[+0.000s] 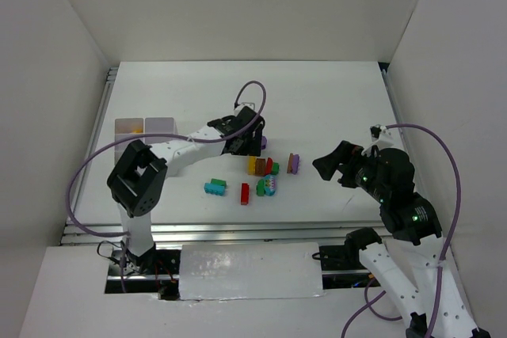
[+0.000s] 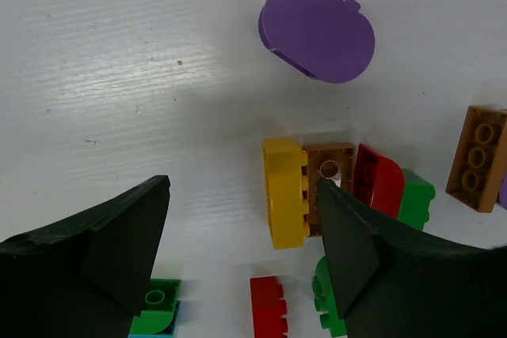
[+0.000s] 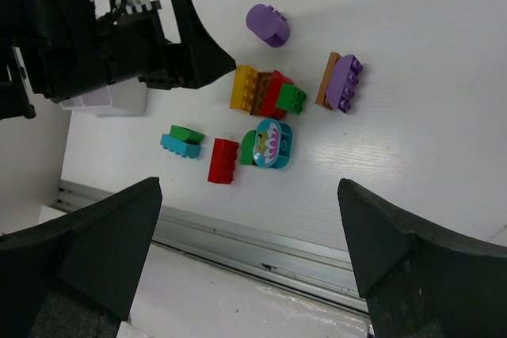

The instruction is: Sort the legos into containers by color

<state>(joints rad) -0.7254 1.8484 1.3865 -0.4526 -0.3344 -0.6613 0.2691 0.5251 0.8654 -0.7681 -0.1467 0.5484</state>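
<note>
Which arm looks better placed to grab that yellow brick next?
Probably the left. The left gripper, open, hangs right over the yellow brick, with its jaws on either side. The right gripper, also open, sits well off to the side.

Tray (image 1: 160, 125) partly hidden behind left arm (image 1: 186, 150); red brick (image 2: 268, 310) cut by bottom edge.

The table (image 1: 333, 100) has a white top with a faint wood grain, seen closely in the left wrist view (image 2: 119, 53). Plain white walls stand on three sides of it: left (image 1: 47, 77), back (image 1: 245, 5) and right (image 1: 459, 77). A metal rail (image 1: 238, 231) runs along its near edge. Below the rail lies a white panel (image 1: 249, 271).
</note>
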